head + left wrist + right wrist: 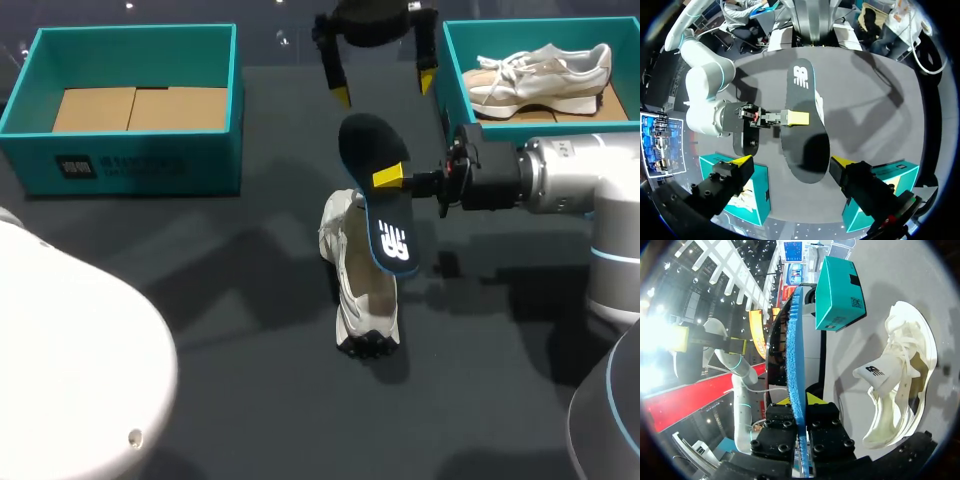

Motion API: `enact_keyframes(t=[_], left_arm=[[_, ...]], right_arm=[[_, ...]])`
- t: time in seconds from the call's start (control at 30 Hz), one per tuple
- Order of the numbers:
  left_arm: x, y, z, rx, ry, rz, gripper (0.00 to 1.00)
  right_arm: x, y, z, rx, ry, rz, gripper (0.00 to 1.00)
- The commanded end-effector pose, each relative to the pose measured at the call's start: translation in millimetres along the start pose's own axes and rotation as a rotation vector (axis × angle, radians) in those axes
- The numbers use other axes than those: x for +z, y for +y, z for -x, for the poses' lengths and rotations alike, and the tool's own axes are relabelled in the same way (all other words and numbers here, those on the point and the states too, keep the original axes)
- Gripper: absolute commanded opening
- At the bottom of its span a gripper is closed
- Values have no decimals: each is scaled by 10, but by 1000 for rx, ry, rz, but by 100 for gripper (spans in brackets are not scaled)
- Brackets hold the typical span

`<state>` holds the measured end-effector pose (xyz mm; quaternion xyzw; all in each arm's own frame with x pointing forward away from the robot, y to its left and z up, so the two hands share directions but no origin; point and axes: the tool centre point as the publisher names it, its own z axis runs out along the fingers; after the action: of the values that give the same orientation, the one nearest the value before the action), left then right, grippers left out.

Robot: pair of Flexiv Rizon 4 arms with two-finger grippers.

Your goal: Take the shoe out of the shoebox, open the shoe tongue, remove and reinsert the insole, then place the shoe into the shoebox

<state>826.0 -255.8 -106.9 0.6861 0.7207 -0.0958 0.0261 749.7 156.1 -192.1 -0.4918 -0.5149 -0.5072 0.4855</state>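
My right gripper (390,178) comes in from the right and is shut on a dark insole (385,195) with a blue rim, held flat above the table. In the right wrist view the insole (795,365) stands edge-on between the gripper (801,415) fingers. A white shoe (360,290) lies on the dark table just under the insole, its tongue (880,377) pulled out. My left gripper (385,88) hangs open above and behind the insole, touching nothing. Seen from the left wrist, the insole (805,125) lies ahead of the open left gripper (791,162).
A teal shoebox (130,165) with a cardboard liner stands at the back left. A second teal shoebox (455,80) at the back right holds another white shoe (540,72). My right arm (570,180) stretches across the table's right side.
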Motion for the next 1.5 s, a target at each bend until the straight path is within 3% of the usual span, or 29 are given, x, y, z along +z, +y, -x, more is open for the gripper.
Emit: enact_keyframes(t=[0.03,0.1,0.33,0.63,0.77,0.93,1.37,1.5], left_arm=[[9,19,33,-13,68,38,100],[1,30,15,-26,45,59,100],[-80,38,-142,-66,-148,28,100],[-98,-42,-547,-27,-558,59,100],[-66,-78,-698,-43,-665,102,100],[-16,-76,-816,-76,-723,153,100],[-16,-76,-816,-76,-723,153,100],[76,-90,-853,-97,-829,149,100]], right_arm=[[9,-9,-1,1,-3,1,0],[9,-9,-1,1,-3,1,0],[9,-9,-1,1,-3,1,0],[9,-9,-1,1,-3,1,0],[9,-9,-1,1,-3,1,0],[9,-9,-1,1,-3,1,0],[9,-9,-1,1,-3,1,0],[9,-9,-1,1,-3,1,0]])
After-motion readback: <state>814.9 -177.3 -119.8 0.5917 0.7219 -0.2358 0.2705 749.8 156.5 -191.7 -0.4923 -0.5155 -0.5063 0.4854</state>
